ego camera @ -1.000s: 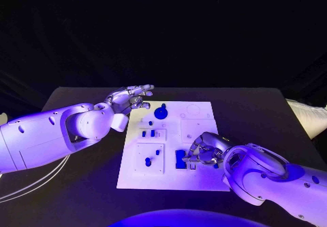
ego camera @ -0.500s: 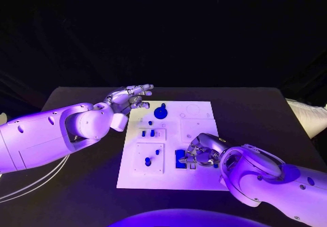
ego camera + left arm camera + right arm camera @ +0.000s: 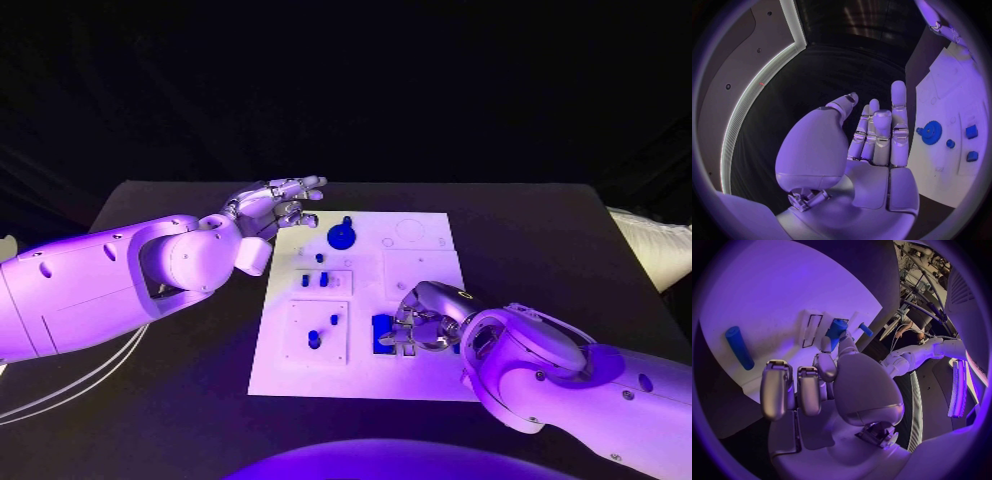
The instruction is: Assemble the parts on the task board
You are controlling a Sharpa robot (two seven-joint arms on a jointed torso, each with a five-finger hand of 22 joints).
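Lying mid-table, white board (image 3: 368,385) unmoved, left hand (image 3: 277,207) still hovering with fingers apart at its far corner, right hand (image 3: 423,318) drawn slightly nearer, fingertips at the blue block, already in its slot.

White task board (image 3: 368,385) lies flat mid-table, long side running away from the robot. Blue gear-shaped part (image 3: 340,238) sits at its far end. Small blue parts (image 3: 313,281) stand in the middle-left panel, more (image 3: 315,340) in the near-left panel.
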